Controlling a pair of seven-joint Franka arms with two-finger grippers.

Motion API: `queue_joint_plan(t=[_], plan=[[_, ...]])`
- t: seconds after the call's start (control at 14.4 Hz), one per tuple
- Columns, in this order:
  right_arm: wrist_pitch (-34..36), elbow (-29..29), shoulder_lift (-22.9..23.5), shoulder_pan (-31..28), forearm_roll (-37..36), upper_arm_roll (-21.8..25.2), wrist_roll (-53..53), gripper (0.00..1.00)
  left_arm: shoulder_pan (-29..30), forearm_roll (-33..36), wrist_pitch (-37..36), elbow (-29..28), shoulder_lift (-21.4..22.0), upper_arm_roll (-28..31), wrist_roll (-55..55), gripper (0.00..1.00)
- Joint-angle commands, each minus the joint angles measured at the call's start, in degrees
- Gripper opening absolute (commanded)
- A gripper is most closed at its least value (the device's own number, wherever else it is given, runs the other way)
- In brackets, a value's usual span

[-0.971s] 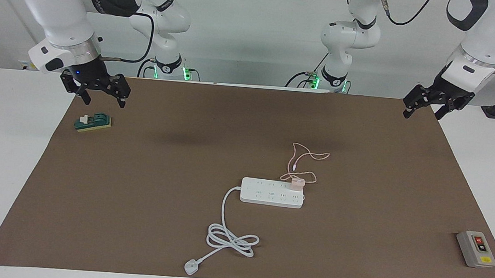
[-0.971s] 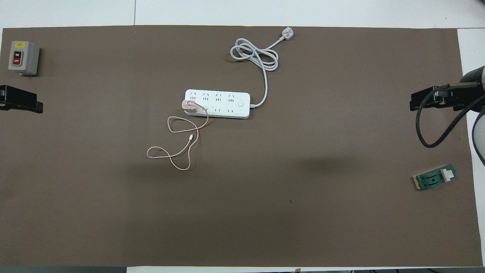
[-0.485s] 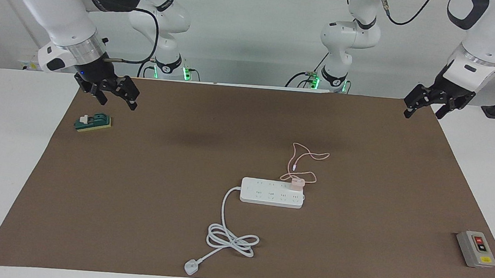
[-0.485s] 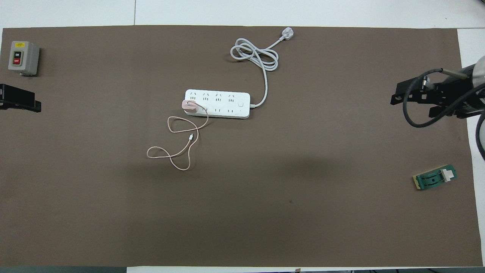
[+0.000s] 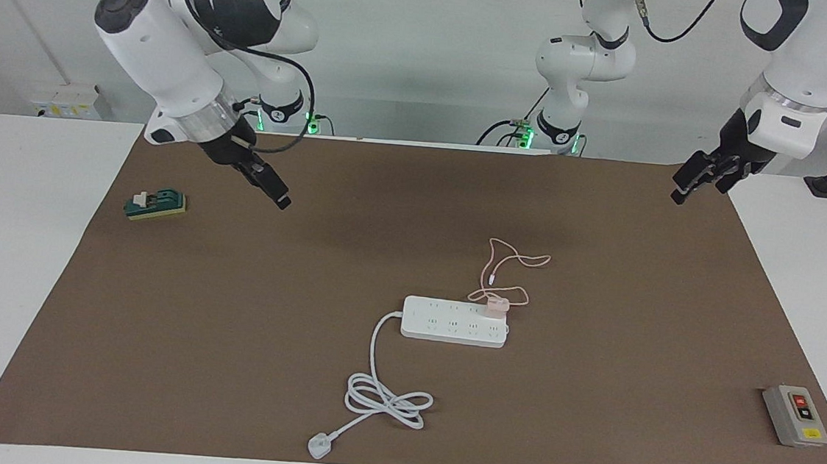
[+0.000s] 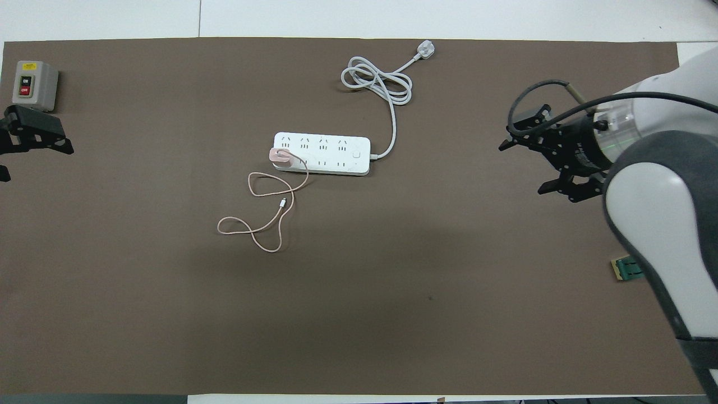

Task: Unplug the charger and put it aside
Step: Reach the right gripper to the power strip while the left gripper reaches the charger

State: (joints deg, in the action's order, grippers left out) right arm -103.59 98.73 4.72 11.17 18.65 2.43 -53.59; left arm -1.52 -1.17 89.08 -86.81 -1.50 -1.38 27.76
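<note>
1. Over the brown mat toward the right arm's end, the right gripper hangs in the air, fingers spread apart, holding nothing.
2. At the other end, the left gripper waits above the mat's corner, jaws apart and empty.
3. Mid-table, the charger sits plugged into the power strip at its end toward the left arm, with its pink cable looped on the mat nearer the robots.
</note>
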Motion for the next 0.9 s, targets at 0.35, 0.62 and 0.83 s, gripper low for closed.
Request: queue_joint_plan(t=[0.35,0.62,0.83], plan=[[-14.86,0.58,9.24,6.59,10.51,-0.32,-18.30,1.00,-6.38,0.64,1.79,0.86,-4.55,0.24,35.57,1.00],[-20.06,-0.12,15.03,8.95,19.20,-0.23,-22.24,1.00,-10.87,0.55,5.13,1.56,-8.60,0.24,55.50,1.00],[-28.22,-0.30,18.82,13.43,20.28,-0.23,-25.31,1.00,-12.80,0.46,6.19,2.96,-12.20,0.24,65.11,1.00]])
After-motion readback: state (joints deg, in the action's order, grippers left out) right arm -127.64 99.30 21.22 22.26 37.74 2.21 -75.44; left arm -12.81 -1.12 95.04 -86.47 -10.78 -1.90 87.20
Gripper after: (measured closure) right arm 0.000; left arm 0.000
